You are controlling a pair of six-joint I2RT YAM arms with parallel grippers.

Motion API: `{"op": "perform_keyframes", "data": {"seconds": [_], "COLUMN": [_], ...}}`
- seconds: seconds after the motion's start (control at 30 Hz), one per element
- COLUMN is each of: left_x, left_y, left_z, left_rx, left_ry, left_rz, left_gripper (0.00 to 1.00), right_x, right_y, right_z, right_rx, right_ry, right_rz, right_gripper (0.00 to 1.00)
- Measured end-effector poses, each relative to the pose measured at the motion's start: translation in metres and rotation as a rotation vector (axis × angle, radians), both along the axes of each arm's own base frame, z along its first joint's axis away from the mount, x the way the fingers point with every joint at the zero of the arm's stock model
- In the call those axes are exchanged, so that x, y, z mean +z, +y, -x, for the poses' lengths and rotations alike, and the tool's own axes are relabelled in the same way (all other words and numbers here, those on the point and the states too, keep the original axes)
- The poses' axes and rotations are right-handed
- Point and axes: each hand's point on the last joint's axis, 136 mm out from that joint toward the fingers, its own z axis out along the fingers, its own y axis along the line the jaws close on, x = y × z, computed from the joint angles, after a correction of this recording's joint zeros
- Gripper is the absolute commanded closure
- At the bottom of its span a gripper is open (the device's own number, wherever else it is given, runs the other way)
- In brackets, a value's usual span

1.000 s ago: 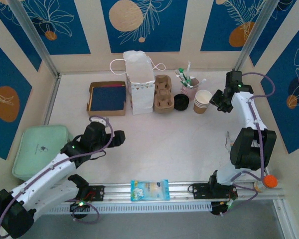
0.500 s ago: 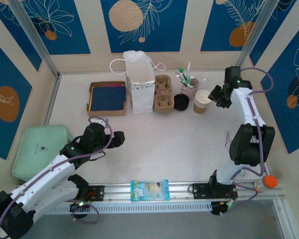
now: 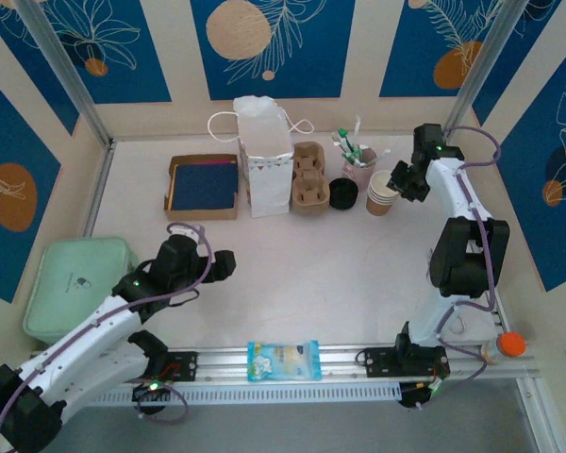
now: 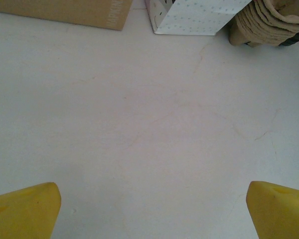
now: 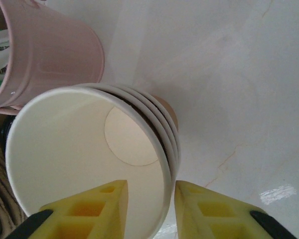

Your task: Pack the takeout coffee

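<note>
A nested stack of kraft-brown paper cups (image 3: 383,193) with white rims stands at the back right; a takeout coffee standing alone is out of view. My right gripper (image 3: 403,181) is at the stack's right side. In the right wrist view its jaws (image 5: 150,209) straddle the wall of the top cup (image 5: 89,149), with one yellow finger (image 5: 97,209) inside and the other outside against the rims. A gap remains between the inner finger and the wall, so the gripper is open. My left gripper (image 3: 228,262) hangs wide open over bare table (image 4: 154,209), holding nothing.
A pink cup of stirrers (image 3: 357,170) (image 5: 50,55) touches the stack's left side. Along the back stand a black lid (image 3: 343,193), pulp cup carrier (image 3: 308,177), white paper bag (image 3: 264,156) and brown box (image 3: 203,186). A green container (image 3: 75,283) sits left, a snack packet (image 3: 283,360) at front.
My right gripper has moved left onto the cup stack and its jaws have narrowed round the top cup's wall. The left arm has not moved.
</note>
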Motion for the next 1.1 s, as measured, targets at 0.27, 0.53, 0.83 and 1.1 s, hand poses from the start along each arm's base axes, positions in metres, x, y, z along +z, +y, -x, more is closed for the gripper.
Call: {"op": "perform_keyframes", "data": {"seconds": [0.27, 0.53, 0.83, 1.1], "left_x": [0.0000, 0.0001, 0.0043, 0.0038], "left_y": [0.0012, 0.0014, 0.0039, 0.0047], "left_z": [-0.0005, -0.0004, 0.0000, 0.0009], "left_rx": [0.005, 0.005, 0.013, 0.009], "left_ry": [-0.004, -0.004, -0.020, -0.020], "left_rz": [-0.004, -0.004, -0.003, -0.010], "left_gripper": [0.04, 0.04, 0.04, 0.04], "right_x": [0.0070, 0.0090, 0.0087, 0.0084], "right_y": [0.0005, 0.0002, -0.0005, -0.0011], "right_z": [-0.0043, -0.0051, -0.0043, -0.0044], "right_rx": [0.002, 0.006, 0.005, 0.006], "right_ry": [-0.019, -0.023, -0.019, -0.019], "right_rz": [0.002, 0.004, 0.004, 0.005], "right_gripper": [0.82, 0.90, 0.84, 0.81]}}
